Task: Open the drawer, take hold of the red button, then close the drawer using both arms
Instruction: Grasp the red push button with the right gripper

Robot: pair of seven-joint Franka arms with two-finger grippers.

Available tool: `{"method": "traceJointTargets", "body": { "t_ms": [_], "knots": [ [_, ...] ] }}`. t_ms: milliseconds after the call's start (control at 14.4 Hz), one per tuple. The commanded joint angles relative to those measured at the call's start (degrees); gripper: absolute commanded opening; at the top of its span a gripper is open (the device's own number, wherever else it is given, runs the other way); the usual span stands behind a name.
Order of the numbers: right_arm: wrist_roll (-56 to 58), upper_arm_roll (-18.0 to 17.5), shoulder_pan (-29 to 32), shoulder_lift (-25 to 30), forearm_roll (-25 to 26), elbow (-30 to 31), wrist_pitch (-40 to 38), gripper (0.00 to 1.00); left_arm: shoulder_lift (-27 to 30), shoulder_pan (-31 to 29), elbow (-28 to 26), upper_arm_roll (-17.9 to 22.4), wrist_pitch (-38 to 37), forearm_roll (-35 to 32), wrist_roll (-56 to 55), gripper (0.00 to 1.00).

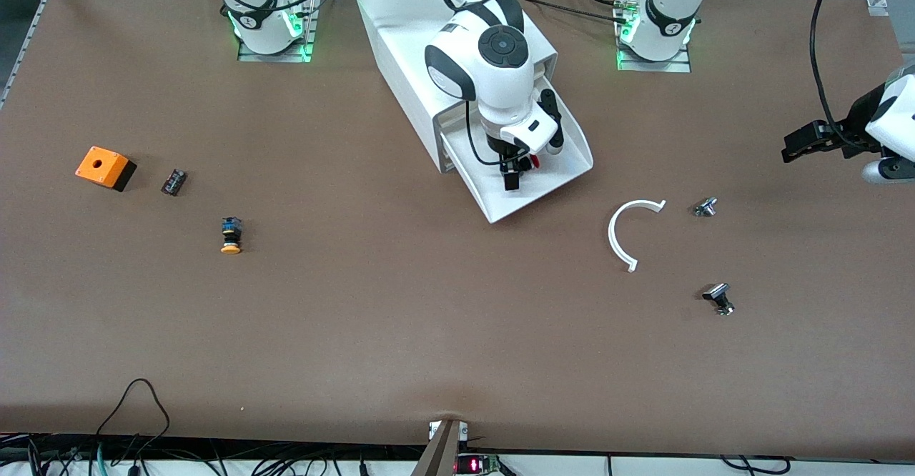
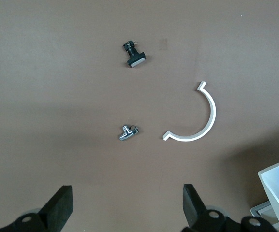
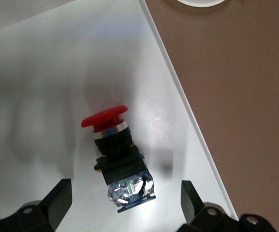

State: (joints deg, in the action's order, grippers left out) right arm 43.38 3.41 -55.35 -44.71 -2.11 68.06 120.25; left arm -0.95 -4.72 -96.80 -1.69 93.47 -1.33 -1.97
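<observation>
Toward the right arm's end of the table sits an orange box [image 1: 106,168] with a hole in its top — just beside it, a small black part [image 1: 174,181]. Nearer the front camera lies a yellow-capped button [image 1: 231,235] on its side. Toward the left arm's end, a white curved strip [image 1: 623,231] rests near a small metal fitting [image 1: 705,208]; nearer the camera lies a dark-headed piece [image 1: 719,297] — perhaps a knob.

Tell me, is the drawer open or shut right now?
Open: the drawer juts out of the cabinet, the red button lying inside under the right hand.
</observation>
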Motion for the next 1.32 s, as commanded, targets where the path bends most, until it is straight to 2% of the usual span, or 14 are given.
{"method": "traceJointTargets", "body": {
  "t_ms": [0,208,485,900,1108,1246],
  "knots": [
    [0.2,0.5,-0.5,-2.3,0.5,-2.4,-0.1,0.99,0.2,-0.3,1.1,-0.5,-2.1,0.9,-0.6,1.00],
    [0.2,0.5,-0.6,-2.7,0.6,-2.5,0.9,0.92,0.2,-0.4,1.7,-0.5,-3.5,1.0,-0.7,1.00],
    [0.3,0.5,-1.0,-2.9,0.9,-2.5,2.3,0.67,0.3,-0.3,1.8,-0.5,-3.7,1.0,-0.7,1.00],
    [-1.7,0.9,-2.1,-2.8,2.9,-2.6,2.3,0.37,0.4,-0.3,1.9,-0.6,-4.1,1.1,-0.7,1.00],
    [-5.7,0.9,-2.8,-2.7,6.7,-2.6,2.2,0.27,0.4,-0.3,1.9,-0.3,-4.1,2.4,-0.5,1.00],
    [-9.3,1.0,-3.4,-2.2,7.6,-2.6,1.8,0.25,0.4,-0.3,1.9,-0.4,-4.1,2.4,-0.5,1.00]
  ]
}}
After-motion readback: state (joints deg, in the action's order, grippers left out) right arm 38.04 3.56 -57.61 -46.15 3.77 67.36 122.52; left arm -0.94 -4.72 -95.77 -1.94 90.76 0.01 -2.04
